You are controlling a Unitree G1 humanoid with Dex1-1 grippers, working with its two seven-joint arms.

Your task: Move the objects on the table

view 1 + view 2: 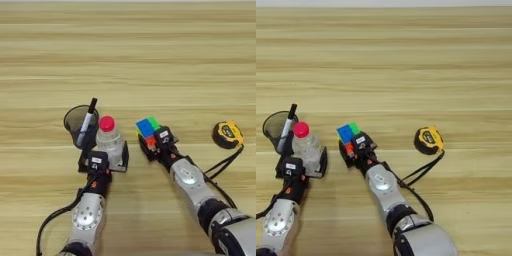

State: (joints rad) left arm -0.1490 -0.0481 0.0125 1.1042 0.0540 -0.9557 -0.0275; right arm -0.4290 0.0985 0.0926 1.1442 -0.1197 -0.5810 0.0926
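Observation:
The clear plastic bottle (110, 144) with a red cap stands upright at the near left of the table (150, 60). My left gripper (106, 156) has a black finger on each side of the bottle's lower body and is open around it. The multicoloured puzzle cube (147, 128), blue and green on top, sits just right of the bottle. My right gripper (156, 142) is shut on the cube's near, lower part, with a finger on either side. The yellow-and-black tape measure (228, 134) lies to the right, and its black strap trails toward my right arm.
A black mesh cup (77, 121) with a marker (89, 119) leaning in it stands right behind and left of the bottle, close to my left gripper's outer finger. The tape measure's strap (421, 172) runs beside my right forearm.

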